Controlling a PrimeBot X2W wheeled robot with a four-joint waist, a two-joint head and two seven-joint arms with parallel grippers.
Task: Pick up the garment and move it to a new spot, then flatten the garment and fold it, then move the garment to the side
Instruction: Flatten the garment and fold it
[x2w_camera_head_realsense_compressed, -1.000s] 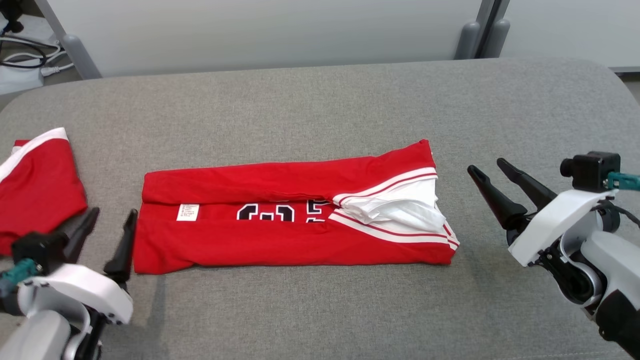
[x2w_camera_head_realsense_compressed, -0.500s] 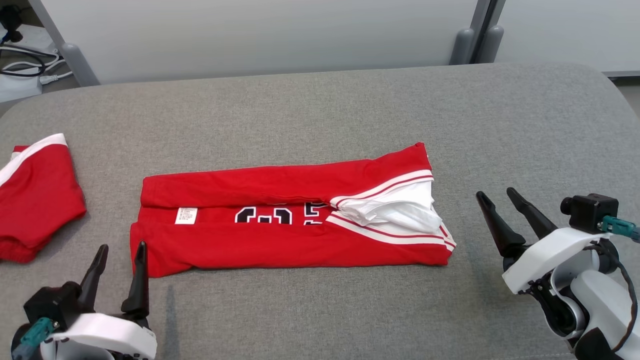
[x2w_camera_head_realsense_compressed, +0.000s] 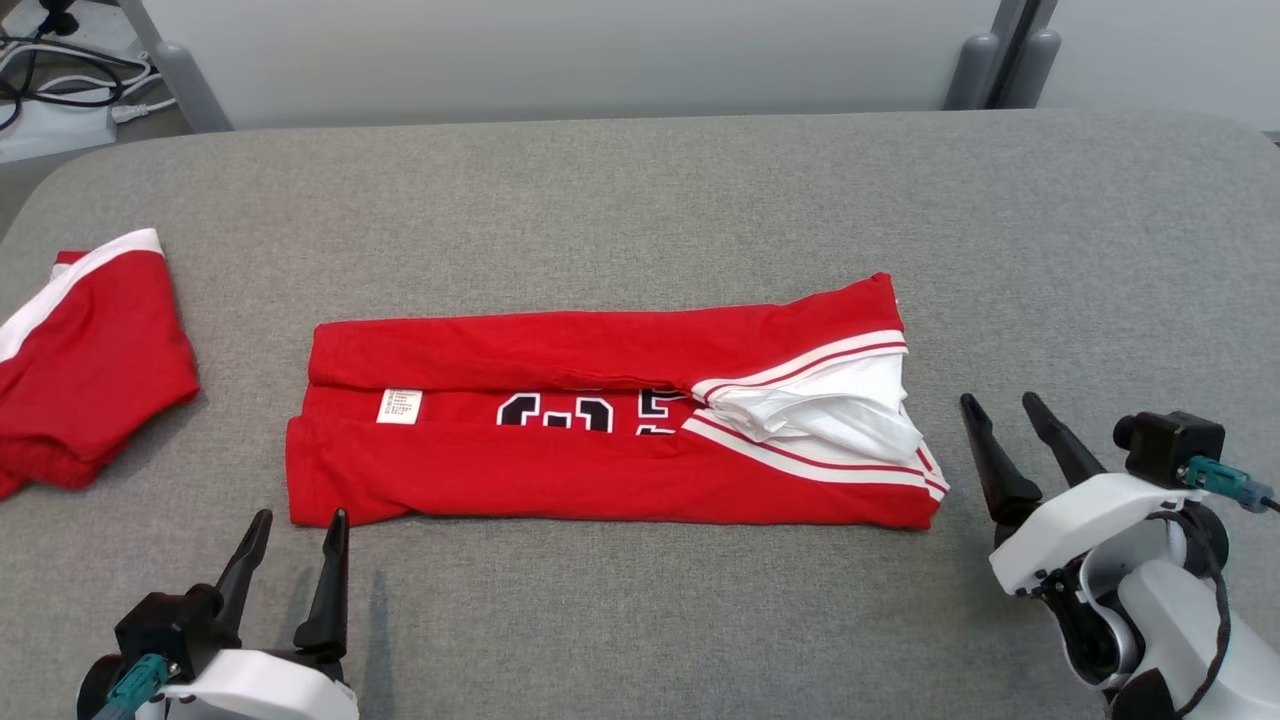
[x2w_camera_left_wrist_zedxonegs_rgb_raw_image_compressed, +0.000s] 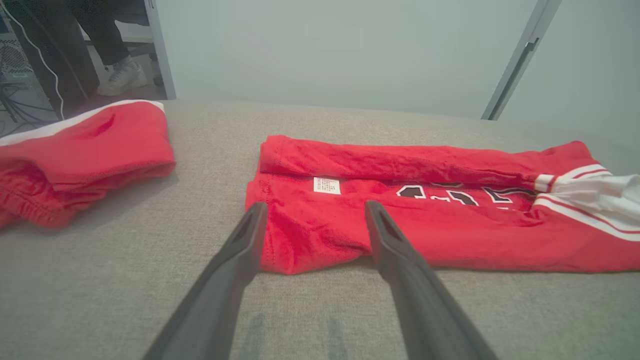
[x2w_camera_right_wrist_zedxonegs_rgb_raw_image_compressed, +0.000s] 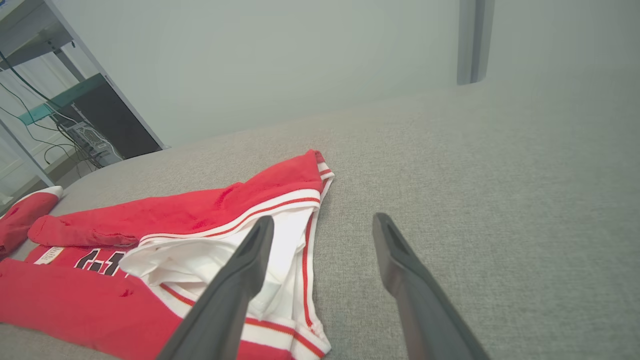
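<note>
Left claw (x2w_camera_head_realsense_compressed: 301, 514): yours is released, empty, just short of the garment (x2w_camera_head_realsense_compressed: 560, 480) corner.
Right claw (x2w_camera_head_realsense_compressed: 997, 397): released, empty, beside the striped end.
Garment: folded on the worktop (x2w_camera_head_realsense_compressed: 640, 200), between your claws.

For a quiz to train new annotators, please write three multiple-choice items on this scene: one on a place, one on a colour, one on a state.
1. Where does the second red garment lie, seen from the folded garment? A. Robot's left. B. Robot's right. C. On top.
2. What colour is the label on the folded garment? A. Black. B. White. C. Green.
3. How is the left gripper? A. Shut on the label. B. Shut on the garment. C. Open, empty.
1 A: it lies at the head view's left edge. 2 B: white against red. 3 C: jaws apart, gripping nothing.
</note>
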